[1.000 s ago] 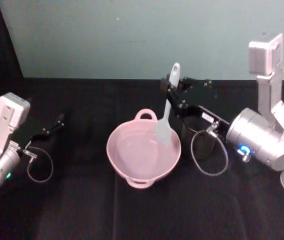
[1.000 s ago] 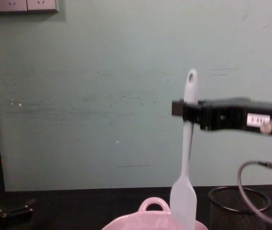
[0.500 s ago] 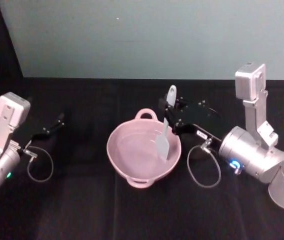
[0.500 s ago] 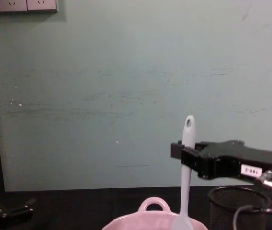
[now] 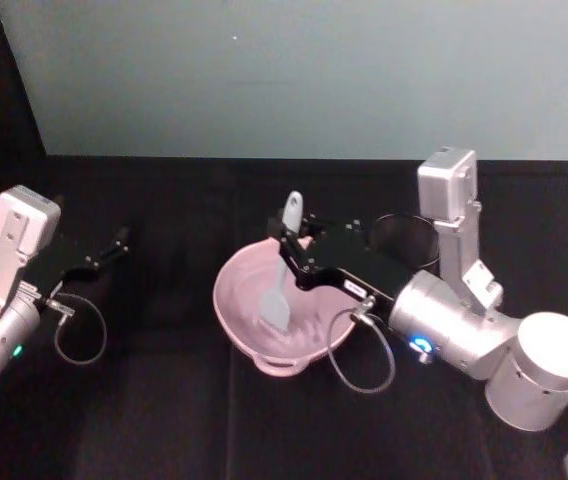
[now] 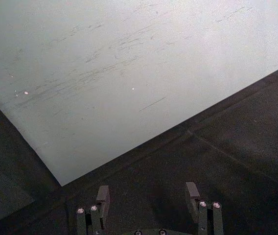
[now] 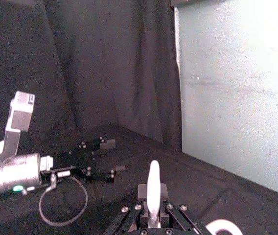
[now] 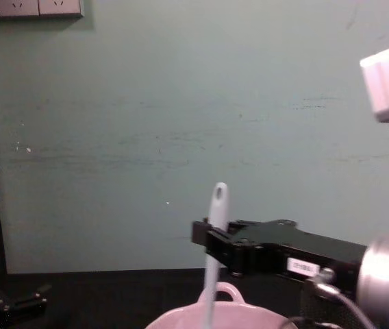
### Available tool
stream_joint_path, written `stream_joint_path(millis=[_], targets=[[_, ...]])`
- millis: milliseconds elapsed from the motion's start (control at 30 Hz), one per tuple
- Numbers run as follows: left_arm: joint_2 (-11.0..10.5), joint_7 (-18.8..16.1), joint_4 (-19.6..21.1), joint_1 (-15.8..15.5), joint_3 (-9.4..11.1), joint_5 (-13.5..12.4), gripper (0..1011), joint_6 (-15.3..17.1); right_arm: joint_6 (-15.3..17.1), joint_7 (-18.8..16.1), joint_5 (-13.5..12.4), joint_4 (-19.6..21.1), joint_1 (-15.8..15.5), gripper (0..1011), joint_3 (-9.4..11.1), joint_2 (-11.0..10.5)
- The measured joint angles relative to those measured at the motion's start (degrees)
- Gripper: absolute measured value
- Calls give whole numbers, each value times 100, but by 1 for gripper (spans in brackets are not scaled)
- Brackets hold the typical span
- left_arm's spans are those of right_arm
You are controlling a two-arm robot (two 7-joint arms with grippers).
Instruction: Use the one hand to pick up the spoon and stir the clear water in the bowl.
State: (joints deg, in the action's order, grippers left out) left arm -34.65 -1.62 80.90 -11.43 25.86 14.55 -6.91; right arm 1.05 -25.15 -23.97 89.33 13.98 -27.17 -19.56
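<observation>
Compared with one second earlier, the right gripper (image 5: 289, 243), black and flat-jawed on a silver wrist with a blue light ring, has travelled leftward and down. It has carried the white plastic spatula-like spoon (image 5: 282, 272) from the right side of the pale pink glossy bowl (image 5: 226, 292) to its middle. The jaws are clamped on the upper handle, just below the holed end, so the spoon hangs near upright with a slight tilt. Gripping this high probably keeps the gripper above the rim while the flat blade reaches down into the water; faint streaks beside the blade suggest stirring is under way. The left gripper (image 6: 149, 195) sits parked at the left, well apart from the bowl, its jaws spread and empty. A black wire-mesh cup (image 5: 404, 232) stands behind the right arm. The black cloth-covered tabletop (image 5: 164, 400) meets a scuffed pale green wall (image 5: 264, 80) with white sockets (image 8: 30, 7) high up; a dark curtain (image 7: 104, 73) hangs to the left.
</observation>
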Motion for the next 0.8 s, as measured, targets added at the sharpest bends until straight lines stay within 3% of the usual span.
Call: stream_joint_path(millis=[233, 433, 567, 800], targets=[[0, 0, 0, 0, 0, 0, 1011, 0, -418, 255, 374, -487, 239, 119, -100, 403], [0, 0, 0, 0, 0, 0, 1011, 0, -766, 642, 774, -872, 382, 118, -4, 645], [0, 0, 0, 0, 0, 0, 1011, 0, -831, 825, 959, -932, 401, 119, 93, 667], [0, 0, 0, 0, 0, 0, 1011, 0, -594, 799, 1113, -619, 257, 119, 243, 416]])
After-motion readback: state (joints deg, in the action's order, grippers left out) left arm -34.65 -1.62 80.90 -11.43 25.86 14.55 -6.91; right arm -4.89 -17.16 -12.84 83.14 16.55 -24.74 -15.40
